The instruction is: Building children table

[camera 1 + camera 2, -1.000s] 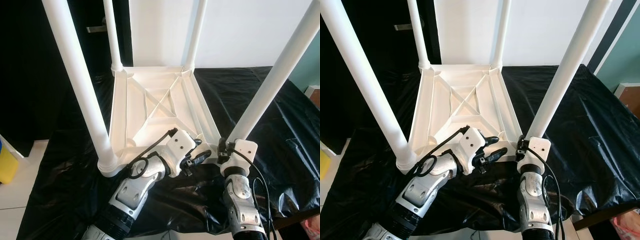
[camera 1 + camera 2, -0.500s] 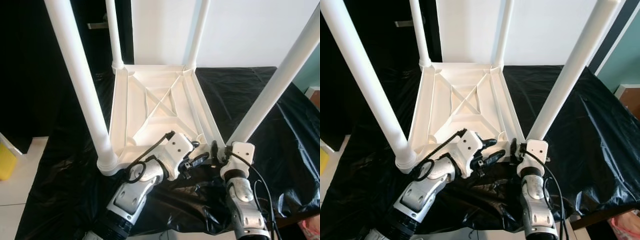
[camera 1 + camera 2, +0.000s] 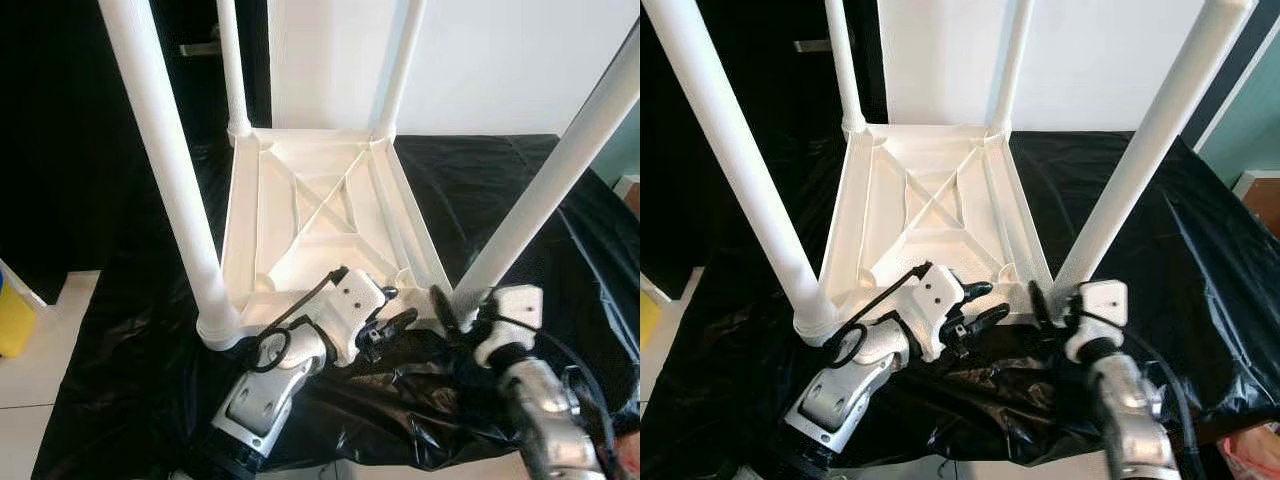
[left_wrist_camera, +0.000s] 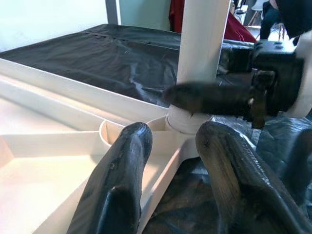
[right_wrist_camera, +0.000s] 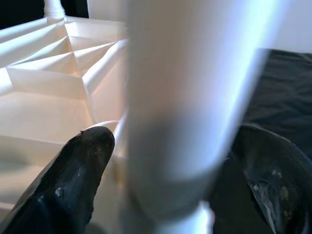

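Left eye view shows the white children table [image 3: 320,215] lying upside down on a tabletop draped in black plastic sheet [image 3: 500,190], its four legs standing up from the corner sockets. The right end effector [image 3: 452,312] sits at the base of the near right leg [image 3: 545,195]; the right wrist view has its two fingers [image 5: 73,180] spread to either side of the leg, open around it rather than clamped. Compared with a second ago, the right arm has swung outward to the right and the wrist has rolled, so the fingers now reach the leg from the side instead of from below. The left end effector [image 3: 392,318] has stayed on the near rim of the underside, just beside that same socket, fingers [image 4: 117,170] parted and holding nothing. All four legs look seated, so my judgement is that the build is near its end, and this repositioning is probably for a last twist or press on that leg.
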{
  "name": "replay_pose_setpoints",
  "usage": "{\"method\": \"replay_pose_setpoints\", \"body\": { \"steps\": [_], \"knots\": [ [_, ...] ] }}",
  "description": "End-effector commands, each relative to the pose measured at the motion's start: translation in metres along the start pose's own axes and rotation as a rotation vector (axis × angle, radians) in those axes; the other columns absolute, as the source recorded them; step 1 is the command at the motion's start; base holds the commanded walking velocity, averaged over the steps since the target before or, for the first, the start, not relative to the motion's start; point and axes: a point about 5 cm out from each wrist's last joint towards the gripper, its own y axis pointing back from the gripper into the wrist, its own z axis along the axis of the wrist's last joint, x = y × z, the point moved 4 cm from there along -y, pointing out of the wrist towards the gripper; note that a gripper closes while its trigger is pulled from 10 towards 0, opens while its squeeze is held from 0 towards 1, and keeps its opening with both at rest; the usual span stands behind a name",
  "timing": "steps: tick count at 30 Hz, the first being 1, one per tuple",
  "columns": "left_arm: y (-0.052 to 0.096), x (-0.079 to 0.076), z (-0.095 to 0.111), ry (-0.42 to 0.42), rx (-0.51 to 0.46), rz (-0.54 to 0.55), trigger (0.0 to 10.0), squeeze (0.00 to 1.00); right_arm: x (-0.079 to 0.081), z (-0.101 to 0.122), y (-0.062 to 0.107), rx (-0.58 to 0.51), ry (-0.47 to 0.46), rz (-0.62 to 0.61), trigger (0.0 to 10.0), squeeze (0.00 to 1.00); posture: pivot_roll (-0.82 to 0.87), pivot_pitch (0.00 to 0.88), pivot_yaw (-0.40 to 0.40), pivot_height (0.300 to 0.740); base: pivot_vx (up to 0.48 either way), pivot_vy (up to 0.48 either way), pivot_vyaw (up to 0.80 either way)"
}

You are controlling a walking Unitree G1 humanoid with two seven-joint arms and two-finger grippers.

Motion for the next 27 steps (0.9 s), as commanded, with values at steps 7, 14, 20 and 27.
{"method": "replay_pose_setpoints", "body": {
  "steps": [7,14,20,27],
  "knots": [
    [-0.002,-0.004,0.001,-0.001,0.009,-0.022,10.0,0.0,-0.004,-0.004,-0.013,0.065,0.038,0.194,10.0,0.0,-0.06,0.014,-0.052,0.74,0.0,0.0,0.0],
    [-0.003,-0.006,0.002,-0.007,0.009,-0.036,10.0,0.0,0.006,-0.011,-0.034,0.124,0.084,0.371,4.0,0.0,-0.06,0.009,-0.048,0.74,0.0,0.0,0.0],
    [-0.005,-0.006,0.004,-0.01,0.004,-0.037,10.0,0.0,0.006,-0.016,-0.034,0.14,0.075,0.419,0.0,0.0,-0.05,0.0,-0.051,0.74,0.0,0.0,0.0],
    [-0.008,-0.003,0.005,-0.016,-0.001,-0.037,10.0,0.0,0.0,-0.021,-0.026,0.134,0.046,0.386,0.0,0.0,-0.06,0.0,-0.053,0.74,0.0,0.0,0.0]
  ]
}}
